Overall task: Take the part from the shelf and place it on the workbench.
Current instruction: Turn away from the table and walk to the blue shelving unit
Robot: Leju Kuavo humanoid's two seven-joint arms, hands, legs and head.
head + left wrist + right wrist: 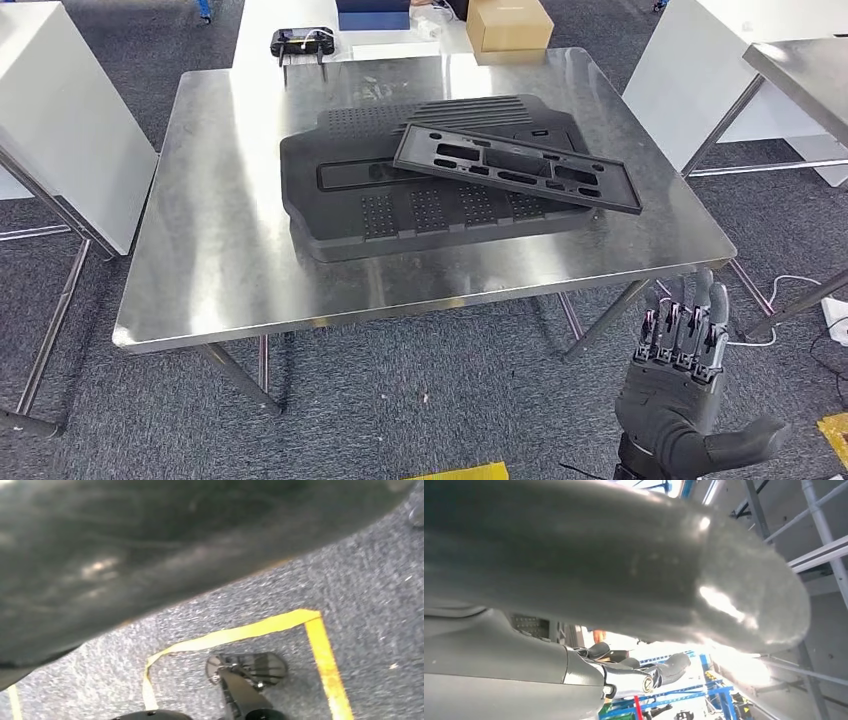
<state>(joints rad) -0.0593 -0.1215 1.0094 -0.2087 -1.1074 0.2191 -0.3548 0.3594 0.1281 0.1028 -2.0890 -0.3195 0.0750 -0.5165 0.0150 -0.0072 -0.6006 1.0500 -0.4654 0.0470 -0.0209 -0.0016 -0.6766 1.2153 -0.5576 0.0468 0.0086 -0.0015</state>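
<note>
A large black ribbed panel lies flat on the steel workbench. On it, tilted toward the right, rests a narrower black part with slotted openings. My right hand hangs below the bench's near right corner, off the table, fingers straight and apart, thumb out, holding nothing. In the right wrist view its thick grey thumb looms blurred and close. A dark blurred mass, my left hand, spans the left wrist view above grey carpet; how its fingers lie is unclear.
A second steel table stands at the right and white panels at the left. Behind the bench sit a cardboard box and a black controller. Yellow floor tape marks the carpet. Cables trail at the right.
</note>
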